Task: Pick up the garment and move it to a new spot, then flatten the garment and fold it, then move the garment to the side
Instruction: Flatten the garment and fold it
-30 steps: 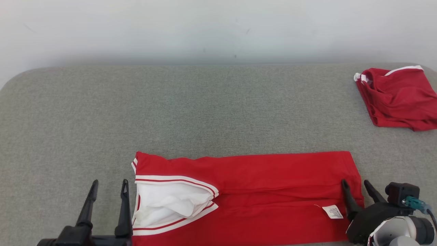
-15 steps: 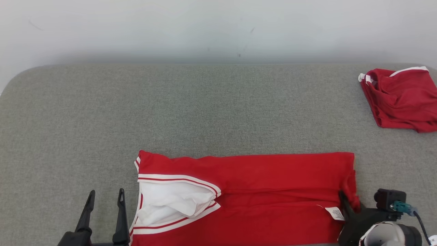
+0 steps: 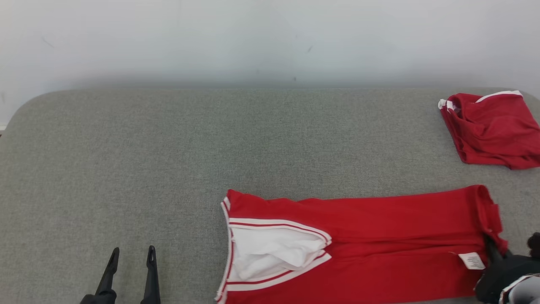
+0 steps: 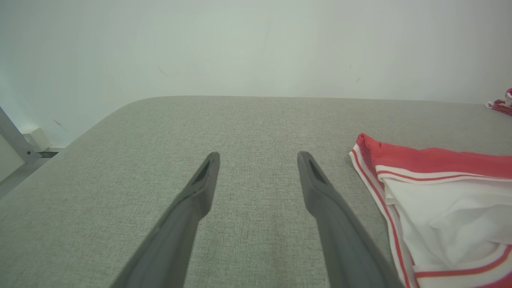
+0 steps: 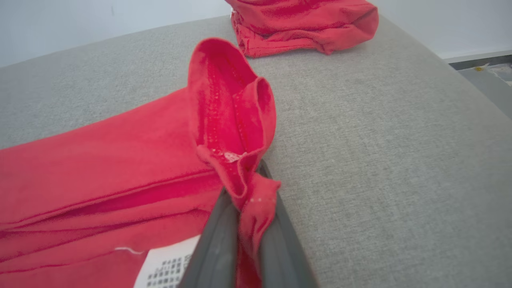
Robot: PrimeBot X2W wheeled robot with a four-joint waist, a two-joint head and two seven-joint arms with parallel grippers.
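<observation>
Fingers (image 5: 216, 244) of your right gripper (image 5: 246, 188) are pinching the hem of the folded red fabric garment (image 3: 379, 228); your left gripper (image 4: 259, 157) is hovering spread wide, the garment lying to its right.

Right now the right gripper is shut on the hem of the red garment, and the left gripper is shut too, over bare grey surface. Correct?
Not quite. The left gripper is open, fingers spread apart over the bare grey surface; the left wrist view shows it. The right gripper is indeed shut on the hem of the red garment.
</observation>
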